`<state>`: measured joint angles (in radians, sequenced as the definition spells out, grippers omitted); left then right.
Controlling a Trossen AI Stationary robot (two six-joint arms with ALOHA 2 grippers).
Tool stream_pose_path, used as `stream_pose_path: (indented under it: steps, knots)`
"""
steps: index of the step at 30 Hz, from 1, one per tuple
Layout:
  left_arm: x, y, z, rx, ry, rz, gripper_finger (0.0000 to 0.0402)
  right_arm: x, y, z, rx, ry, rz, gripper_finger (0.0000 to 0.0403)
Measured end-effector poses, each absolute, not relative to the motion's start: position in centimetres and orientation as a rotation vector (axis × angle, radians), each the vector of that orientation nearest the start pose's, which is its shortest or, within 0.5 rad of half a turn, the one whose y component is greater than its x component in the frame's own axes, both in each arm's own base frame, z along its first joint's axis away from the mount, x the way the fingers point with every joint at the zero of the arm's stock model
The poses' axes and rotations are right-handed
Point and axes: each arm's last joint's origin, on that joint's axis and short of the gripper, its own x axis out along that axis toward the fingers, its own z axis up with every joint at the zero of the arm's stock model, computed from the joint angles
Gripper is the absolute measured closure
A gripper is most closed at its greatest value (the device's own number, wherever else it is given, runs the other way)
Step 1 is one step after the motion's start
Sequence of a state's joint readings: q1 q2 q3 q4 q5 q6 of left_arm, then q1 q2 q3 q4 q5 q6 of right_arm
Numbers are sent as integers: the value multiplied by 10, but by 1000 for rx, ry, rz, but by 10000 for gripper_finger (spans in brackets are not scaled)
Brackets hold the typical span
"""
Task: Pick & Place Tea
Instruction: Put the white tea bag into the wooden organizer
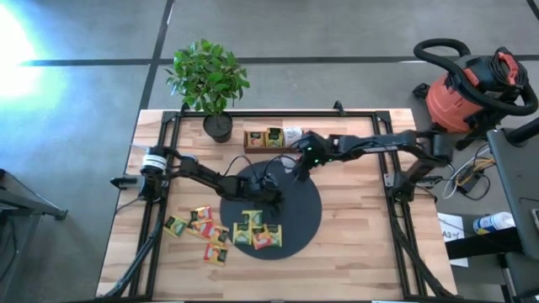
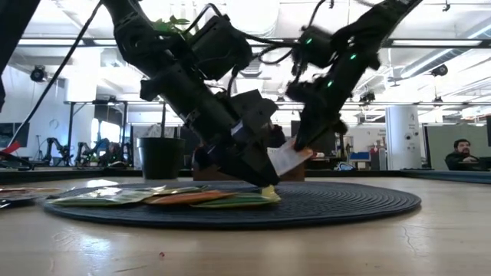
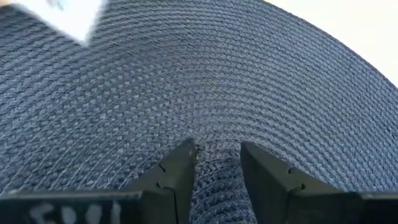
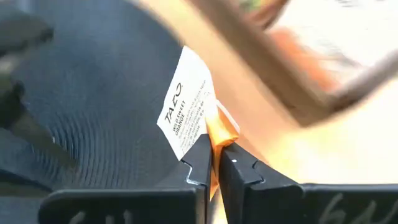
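From above, I see my right gripper (image 1: 301, 165) at the far edge of the round black woven mat (image 1: 307, 220), just short of the brown wooden compartment tray (image 1: 253, 140), where a few sachets already sit. My left gripper (image 1: 274, 197) hangs low over the mat's middle. More small square paper tea sachets (image 1: 253, 234) lie on the mat's near side, and others (image 1: 200, 223) on the bare wooden table (image 1: 354, 261) beside it, so I judge most of the sorting is left.

At table height, the right gripper (image 2: 301, 147) holds a white-and-orange sachet (image 2: 287, 159) clear of the mat, with the flat pile (image 2: 165, 196) waiting below.

Through the left wrist camera, the fingers (image 3: 177, 177) stand partly apart over bare weave, holding nothing.

Through the right wrist camera, the fingers (image 4: 200, 163) are pinched tight on the white sachet (image 4: 188, 109) by its orange edge, the tray blurred beyond. This one looks on its way there.
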<state>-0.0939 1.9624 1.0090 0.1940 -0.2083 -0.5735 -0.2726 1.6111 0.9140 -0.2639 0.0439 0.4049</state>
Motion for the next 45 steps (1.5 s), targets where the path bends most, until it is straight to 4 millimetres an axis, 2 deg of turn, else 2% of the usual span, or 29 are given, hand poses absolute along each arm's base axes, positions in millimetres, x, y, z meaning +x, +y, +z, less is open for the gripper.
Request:
stream_pose_path:
  steps: [4, 8, 13, 15, 17, 21, 28, 32, 36, 45]
  knots:
    - [376, -30, 138, -389, 645, 301, 289, 270, -78, 194, 607, 773, -634, 392]
    - [374, -22, 180, -375, 472, 343, 289, 237, -66, 211, 790, 525, -746, 392]
    - [370, -4, 226, -556, 261, 283, 289, 213, -41, 222, 907, 245, -667, 392]
    - [367, 6, 246, -618, 174, 206, 289, 207, -32, 226, 903, 171, -634, 392]
    - [364, 17, 257, -671, 128, 165, 289, 202, -24, 226, 895, 143, -614, 392]
    - [361, 32, 259, -744, 128, 179, 289, 198, -15, 231, 882, 66, -617, 392]
    - [359, 33, 268, -859, 58, 186, 289, 204, -11, 243, 894, -145, -667, 392]
    - [360, 36, 277, -900, -70, 225, 288, 210, -11, 245, 911, -231, -691, 392]
    - [359, 42, 284, -928, -183, 273, 288, 217, -10, 247, 938, -294, -662, 392]
    - [357, 52, 284, -945, -206, 310, 289, 230, -9, 242, 1009, -344, -604, 392]
